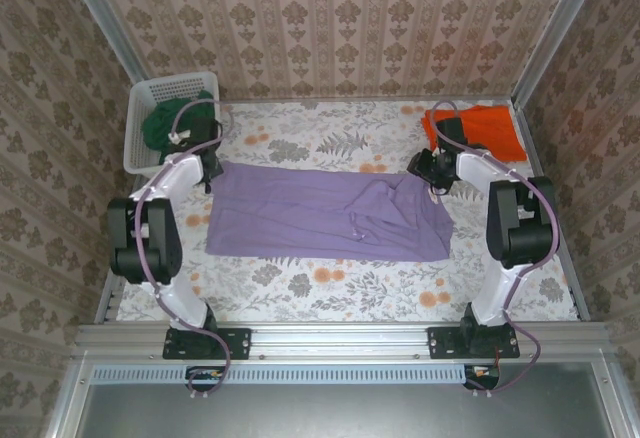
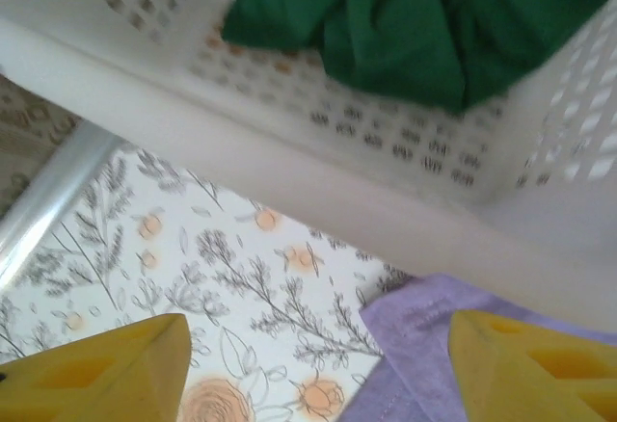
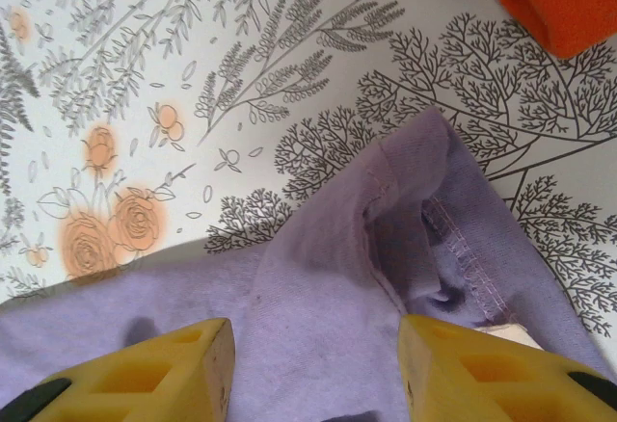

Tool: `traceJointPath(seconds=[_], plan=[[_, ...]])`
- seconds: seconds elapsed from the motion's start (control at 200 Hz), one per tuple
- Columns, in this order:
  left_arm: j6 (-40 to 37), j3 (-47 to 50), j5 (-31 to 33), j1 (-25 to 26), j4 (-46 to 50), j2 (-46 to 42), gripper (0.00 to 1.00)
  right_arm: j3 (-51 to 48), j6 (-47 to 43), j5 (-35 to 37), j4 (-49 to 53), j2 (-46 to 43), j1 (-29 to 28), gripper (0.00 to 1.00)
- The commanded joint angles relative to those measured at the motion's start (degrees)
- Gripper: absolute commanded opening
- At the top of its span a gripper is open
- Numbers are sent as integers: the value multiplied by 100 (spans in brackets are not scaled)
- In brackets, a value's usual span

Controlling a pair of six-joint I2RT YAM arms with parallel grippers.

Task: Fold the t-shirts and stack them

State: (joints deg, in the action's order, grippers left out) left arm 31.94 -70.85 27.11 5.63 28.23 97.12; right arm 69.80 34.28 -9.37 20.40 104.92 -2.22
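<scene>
— How far along are we with the shirts?

— Working outward from my side: the purple shirt (image 1: pixel 330 216) is lying across the middle of the flowered table (image 1: pixel 330 293) as a long flat band. I'm judging it partway folded, perhaps one fold in. A wrinkle is bunching up toward its right end.

— Are the arms gripping it?

— No. The left gripper (image 2: pixel 318 345) is hovering over the shirt's far left corner, near the basket, with its fingers spread and nothing between them. The right gripper (image 3: pixel 316 345) is hanging over the far right corner, above a stitched seam. Its fingers are also standing apart and pinching nothing.

— And further back?

— The green shirt (image 1: pixel 178 123) is sitting crumpled inside the white basket (image 1: pixel 138 140) at the far left, so I'm counting that one as not started. The orange shirt (image 1: pixel 480 130) is lying at the far right corner, near the purple one. It's looking compact, but I can't tell how neatly it's folded.

— So what's remaining?

— I'm reckoning most of it: finishing the purple folds, pulling out and folding the green one, then stacking all three. Nothing is stacked yet.
</scene>
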Motion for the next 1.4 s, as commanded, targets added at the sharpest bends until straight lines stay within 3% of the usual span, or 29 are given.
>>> traceJointPath(seconds=[0.0, 0.145, 0.26, 0.395, 0.53, 0.775, 0.925, 1.085, 1.25, 1.395], plan=[[-129, 57, -331, 154, -440, -331, 69, -189, 60, 49, -212, -319, 54, 50], [-571, -400, -831, 802, -445, -220, 68, -318, 138, 14, -374, -405, 137, 50], [-606, -987, -1111, 1155, -103, 385, 68, -266, 111, 75, -200, -286, 212, 50], [-574, -1464, -1166, 1238, 233, 1115, 67, -107, -58, 88, -21, -91, 222, 51], [-518, -1335, -1173, 1239, 119, 1227, 66, 169, -122, -38, 114, 249, 220, 50], [-259, -135, -1116, 1401, -251, 46, 67, 622, -252, -66, 319, 644, 179, 41], [4, 742, -1057, 1764, -394, -807, 67, 727, -271, 161, 390, 769, 158, 18], [168, 1536, -956, 2381, -434, -1381, 67, 669, -95, 230, 263, 725, 284, 3], [346, 2361, -988, 2379, -601, -1942, 70, 735, 314, -397, 150, 785, 535, 2], [356, 2631, -1147, 2355, -691, -1874, 69, 979, 835, -870, -24, 934, 673, 6]])
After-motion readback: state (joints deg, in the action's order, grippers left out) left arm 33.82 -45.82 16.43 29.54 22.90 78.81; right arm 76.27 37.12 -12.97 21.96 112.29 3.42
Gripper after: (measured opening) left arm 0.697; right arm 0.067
